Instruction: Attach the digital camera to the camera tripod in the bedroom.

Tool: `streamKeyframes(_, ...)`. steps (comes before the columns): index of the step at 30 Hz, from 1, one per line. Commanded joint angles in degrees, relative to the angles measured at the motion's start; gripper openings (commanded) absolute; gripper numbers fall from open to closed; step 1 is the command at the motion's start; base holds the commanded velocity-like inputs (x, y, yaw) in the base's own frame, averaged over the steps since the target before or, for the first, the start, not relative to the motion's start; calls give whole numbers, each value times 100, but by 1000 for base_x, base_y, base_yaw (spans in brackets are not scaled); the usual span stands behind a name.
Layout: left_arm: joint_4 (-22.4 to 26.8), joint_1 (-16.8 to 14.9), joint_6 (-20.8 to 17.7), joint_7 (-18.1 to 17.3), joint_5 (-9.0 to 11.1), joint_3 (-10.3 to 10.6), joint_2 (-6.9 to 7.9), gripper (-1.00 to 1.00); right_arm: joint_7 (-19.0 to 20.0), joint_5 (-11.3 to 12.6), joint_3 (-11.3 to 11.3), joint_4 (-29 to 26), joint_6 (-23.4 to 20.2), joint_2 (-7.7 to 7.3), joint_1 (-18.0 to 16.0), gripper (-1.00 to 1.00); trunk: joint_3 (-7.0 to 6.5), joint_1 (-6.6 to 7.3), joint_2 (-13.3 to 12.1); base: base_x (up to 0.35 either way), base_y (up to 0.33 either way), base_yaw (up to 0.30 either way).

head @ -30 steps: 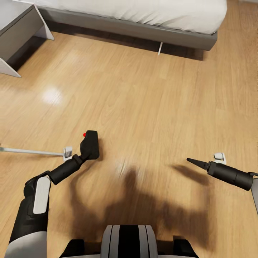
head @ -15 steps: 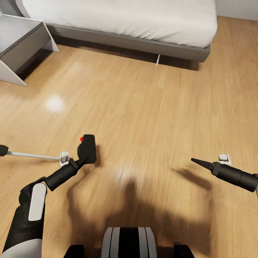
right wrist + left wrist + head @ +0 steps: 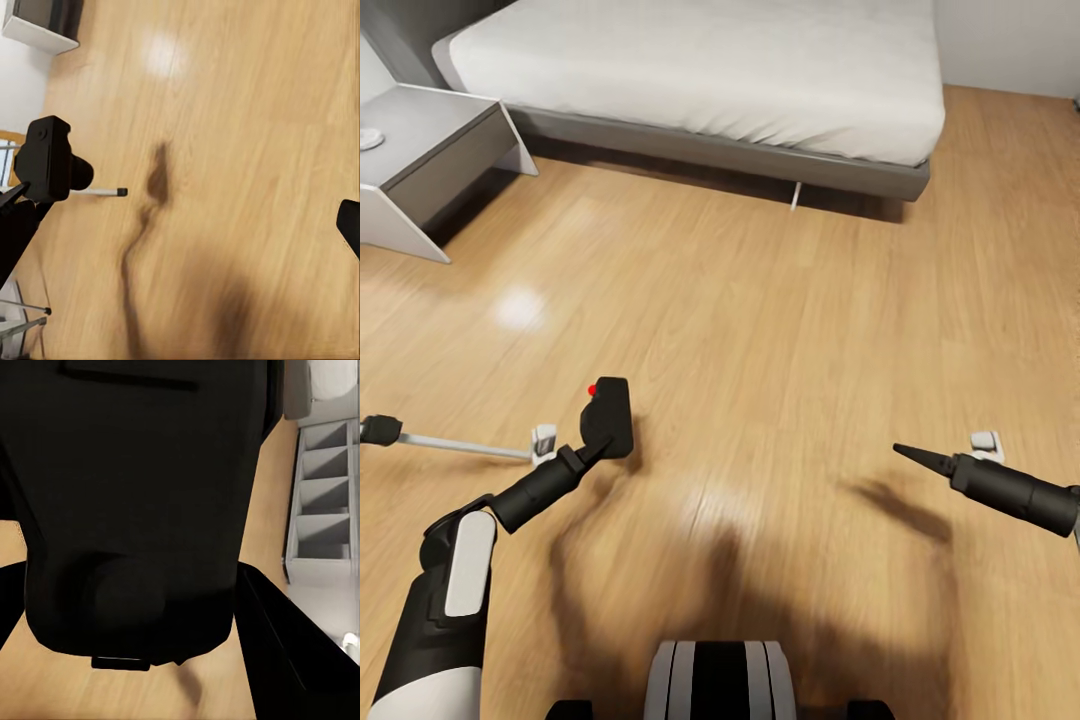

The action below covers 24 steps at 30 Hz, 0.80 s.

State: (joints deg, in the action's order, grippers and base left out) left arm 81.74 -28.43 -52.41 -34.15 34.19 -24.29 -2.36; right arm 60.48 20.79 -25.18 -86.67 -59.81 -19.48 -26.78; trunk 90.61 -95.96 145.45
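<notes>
The left gripper [image 3: 592, 452] pinches the digital camera [image 3: 606, 417] between its fingers and holds it up over the light wood floor [image 3: 780, 320], the red button [image 3: 593, 389] showing at the camera's top corner in the head view. In the left wrist view the camera's black body [image 3: 135, 502] sits right against the lens, with a dark finger [image 3: 289, 652] on each side of it. From the right wrist view the camera [image 3: 46, 159] shows its round lens barrel, clamped at the end of the left arm. The right gripper [image 3: 916, 458] hangs over the floor well apart from the camera, its fingers spread wide open and holding nothing. A thin silver rod with a black end [image 3: 430, 441] lies near the left arm; what it belongs to cannot be told. Farther ahead stand the grey-framed white bed [image 3: 700, 70] and a grey bedside table [image 3: 430, 150].
</notes>
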Motion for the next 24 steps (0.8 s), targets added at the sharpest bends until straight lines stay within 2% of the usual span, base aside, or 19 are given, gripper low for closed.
streamKeyframes(1, -19, -4, -26, -36, -19, -11, -8, -100, 29, -77, -5, 1, -19, 3, -3, 100, -20, 3, 0, 0, 0, 0)
streamKeyframes(4, -115, -4, -25, -31, -18, -3, -15, -100, 31, -328, 0, 1, -19, 23, -3, 100, -86, 11, -4, 0, 0, 0)
streamKeyframes(10, -322, -4, -16, -53, -17, 2, -19, -100, 33, -543, 5, 1, -19, 44, -3, 100, -219, 26, -12, 0, 0, 0)
streamKeyframes(18, -638, -4, -2, -19, -35, 6, -8, -100, 34, -594, -1, 8, -19, 33, -3, 100, -396, 47, -23, 0, 0, 0)
streamKeyframes(19, -841, -4, -24, -114, 455, -53, -25, -100, 34, -603, 0, 9, -19, 16, -3, 100, -419, 50, -24, 0, 0, 0)
streamKeyframes(21, -853, -4, -24, -122, 602, -52, -23, -100, 34, -598, -2, 9, -19, 15, -3, 100, -463, 55, -27, 0, 0, 0)
streamKeyframes(22, -880, -4, -20, -119, 783, -51, -18, -100, 34, -591, -3, 10, -19, 13, -3, 100, -485, 57, -28, 0, 0, 0)
streamKeyframes(23, -899, -4, -19, -113, 821, -51, -15, -100, 34, -590, -4, 10, -19, 11, -3, 100, -507, 60, -30, 0, 0, 0)
streamKeyframes(24, -1121, -4, -10, -117, 939, -8, 1, -100, 34, -588, -6, 10, -19, 14, -3, 100, -529, 63, -31, 0, 0, 0)
